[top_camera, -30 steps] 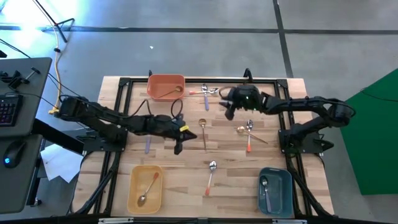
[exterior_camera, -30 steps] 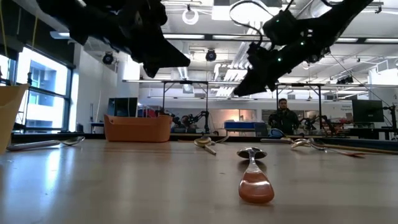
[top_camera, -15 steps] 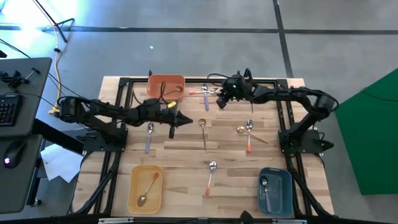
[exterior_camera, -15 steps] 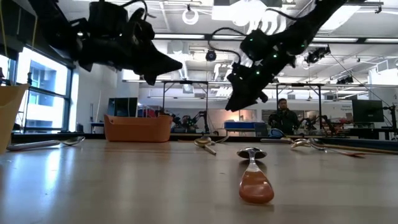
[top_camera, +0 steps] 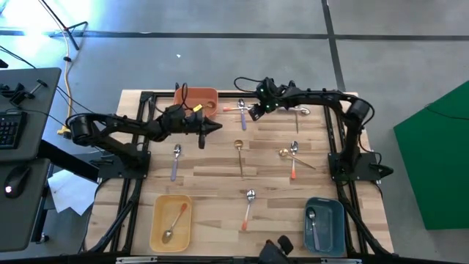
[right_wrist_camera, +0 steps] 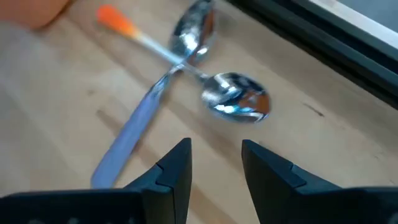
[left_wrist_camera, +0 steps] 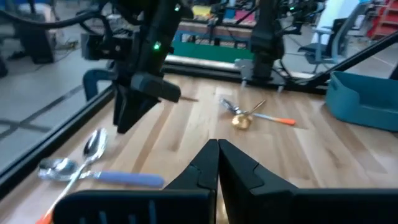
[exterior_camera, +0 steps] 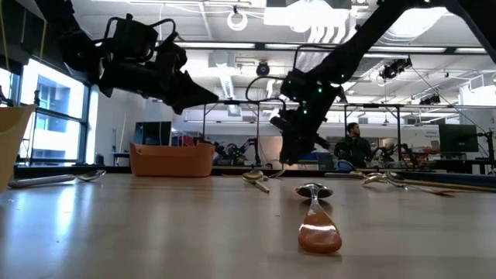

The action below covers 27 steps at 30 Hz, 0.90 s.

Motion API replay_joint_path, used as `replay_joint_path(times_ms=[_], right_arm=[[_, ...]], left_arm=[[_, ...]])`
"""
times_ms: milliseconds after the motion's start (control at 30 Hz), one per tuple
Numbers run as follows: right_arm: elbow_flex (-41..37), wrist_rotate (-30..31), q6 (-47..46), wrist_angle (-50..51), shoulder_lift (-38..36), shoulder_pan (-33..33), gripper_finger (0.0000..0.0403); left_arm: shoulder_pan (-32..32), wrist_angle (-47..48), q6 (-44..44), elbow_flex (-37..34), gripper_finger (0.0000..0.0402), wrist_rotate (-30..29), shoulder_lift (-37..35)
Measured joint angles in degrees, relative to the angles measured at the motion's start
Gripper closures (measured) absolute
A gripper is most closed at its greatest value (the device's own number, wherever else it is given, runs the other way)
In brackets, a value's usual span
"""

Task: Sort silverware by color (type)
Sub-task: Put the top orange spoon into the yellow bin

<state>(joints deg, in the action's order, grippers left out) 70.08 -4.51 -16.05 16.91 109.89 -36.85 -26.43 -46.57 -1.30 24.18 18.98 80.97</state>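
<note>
A purple-handled spoon (right_wrist_camera: 134,134) and an orange-handled spoon (right_wrist_camera: 239,99) lie crossed on the table near the far edge (top_camera: 242,108). My right gripper (top_camera: 254,112) is open and empty just above them; it also shows in its wrist view (right_wrist_camera: 214,158) and low over the table in the low view (exterior_camera: 291,155). My left gripper (top_camera: 214,126) is shut and empty, in the air near the red bin (top_camera: 196,101); its wrist view (left_wrist_camera: 217,155) shows the fingers closed. Other spoons lie loose: a purple one (top_camera: 176,160), a gold one (top_camera: 239,152), an orange one (top_camera: 248,207).
The red bin holds a gold spoon; a yellow bin (top_camera: 157,220) at the near left holds an orange-handled spoon; a teal bin (top_camera: 337,220) at the near right holds a purple-handled one. More spoons lie at right (top_camera: 292,155) and at the far edge (top_camera: 302,111). A person stands in the room beyond (exterior_camera: 353,147).
My right gripper has gone toward the table's far left and down, to just above the crossed spoons. My left gripper has gone toward the far edge, staying shut and up in the air. No spoon has moved.
</note>
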Motion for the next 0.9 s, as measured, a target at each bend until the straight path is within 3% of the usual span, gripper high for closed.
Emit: replay_joint_path(times_ms=[367, 900], right_arm=[[0.05, 0.00, -6.61, -4.06, 3.62, -4.68, 0.0277], [0.05, -4.75, -3.19, -11.80, 3.81, -5.74, 0.0277]], left_arm=[[-2.31, -0.08, 0.00, -0.14, 0.0401, -0.08, 0.00], [-4.75, 0.42, -0.11, -0.14, 0.0401, 5.93, 0.00]])
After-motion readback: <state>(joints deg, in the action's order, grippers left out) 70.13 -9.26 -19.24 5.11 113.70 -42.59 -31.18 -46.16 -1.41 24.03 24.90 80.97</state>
